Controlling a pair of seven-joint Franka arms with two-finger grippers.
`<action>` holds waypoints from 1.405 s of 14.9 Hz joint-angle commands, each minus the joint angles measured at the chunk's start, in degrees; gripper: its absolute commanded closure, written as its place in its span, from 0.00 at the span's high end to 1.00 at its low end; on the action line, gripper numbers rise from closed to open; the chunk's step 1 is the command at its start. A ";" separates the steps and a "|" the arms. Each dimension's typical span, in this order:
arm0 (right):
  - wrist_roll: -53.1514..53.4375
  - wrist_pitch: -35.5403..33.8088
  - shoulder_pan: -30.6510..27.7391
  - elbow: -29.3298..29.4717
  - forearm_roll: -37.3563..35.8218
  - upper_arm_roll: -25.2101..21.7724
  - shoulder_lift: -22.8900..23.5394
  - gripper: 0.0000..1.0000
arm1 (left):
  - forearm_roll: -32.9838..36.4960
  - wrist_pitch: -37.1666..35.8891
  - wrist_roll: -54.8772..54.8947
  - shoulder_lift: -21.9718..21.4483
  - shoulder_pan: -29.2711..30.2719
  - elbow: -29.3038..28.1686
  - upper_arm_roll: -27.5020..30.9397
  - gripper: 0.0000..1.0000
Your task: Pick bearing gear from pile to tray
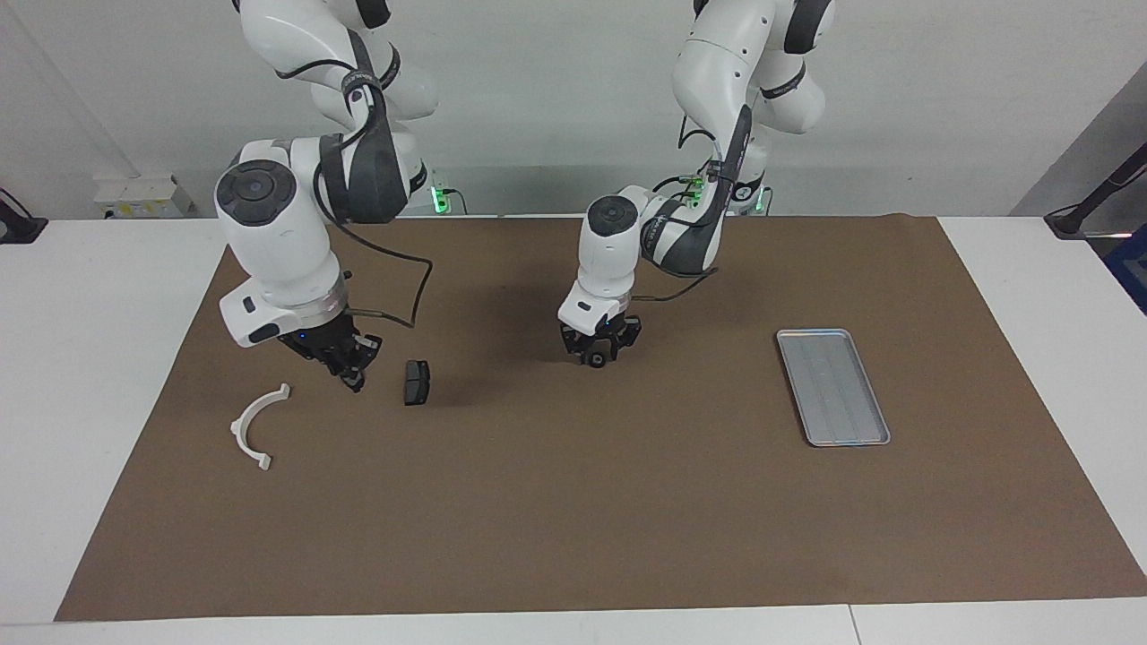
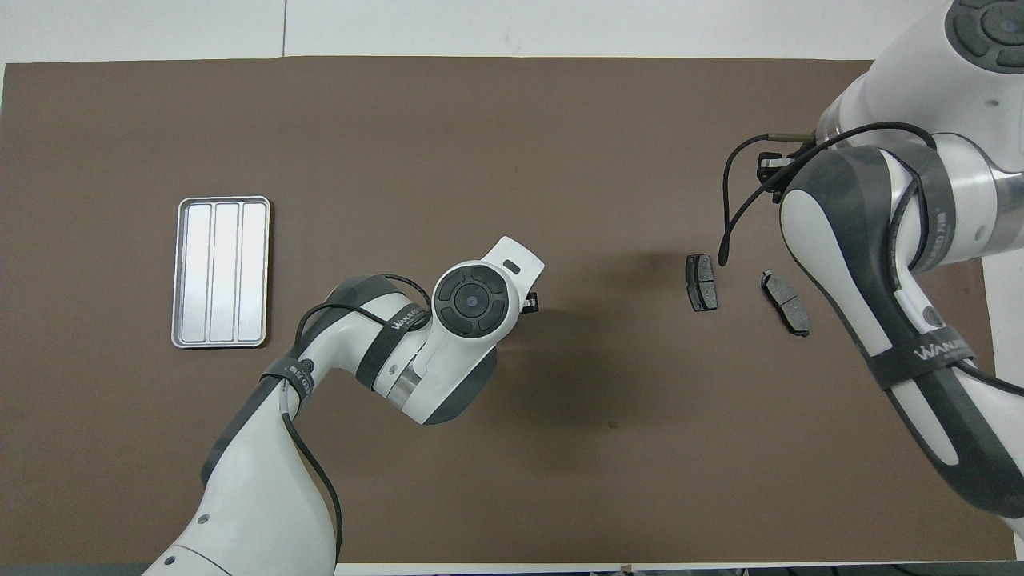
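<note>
My left gripper point(image 1: 599, 355) is low over the middle of the brown mat, part open around a small black round piece point(image 1: 594, 360). In the overhead view its own wrist covers it. The silver ribbed tray point(image 1: 833, 387) lies flat toward the left arm's end of the table, with nothing in it point(image 2: 222, 272). My right gripper point(image 1: 349, 369) hangs high over the pile at the right arm's end. The pile is a white curved arc point(image 1: 255, 428) and two dark grey brake pads point(image 2: 702, 282) point(image 2: 786, 302). In the facing view only one pad point(image 1: 417, 382) shows, beside the right gripper.
The brown mat point(image 1: 573, 520) covers most of the white table. A black cable point(image 2: 732, 200) loops from the right wrist above the pads. The right arm's forearm point(image 2: 880, 264) covers the mat's corner at its end and hides the white arc from above.
</note>
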 commanded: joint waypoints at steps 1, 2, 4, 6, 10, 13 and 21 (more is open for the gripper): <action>-2.13 -0.88 -0.26 -0.56 0.32 0.16 -1.14 0.00 | 0.82 1.57 0.37 0.32 -0.17 -0.62 0.31 0.59; -2.14 -0.88 -0.26 -0.56 0.32 0.16 -1.14 0.00 | 0.82 1.48 0.37 0.32 -0.25 -0.54 0.31 0.58; -2.14 -0.88 -0.26 -0.56 0.32 0.16 -1.14 0.00 | 0.82 1.40 0.28 0.32 -0.25 -0.45 0.31 0.55; -2.14 -0.88 -0.26 -0.56 0.32 0.16 -1.14 0.00 | 0.74 1.39 0.28 0.32 -0.25 -0.45 0.31 0.50; -1.87 -0.79 -0.35 -0.56 1.89 0.16 -1.14 0.00 | 0.82 1.48 0.28 0.41 -0.25 -0.36 0.31 0.39; -1.87 -0.36 -1.23 -0.56 7.42 -0.02 -1.14 0.00 | 0.82 1.22 0.28 0.41 -0.25 -0.18 0.31 0.31; 0.32 -0.18 -4.92 -0.91 21.76 -0.11 -1.23 0.00 | 3.37 -7.20 0.46 0.50 0.45 5.69 0.31 0.20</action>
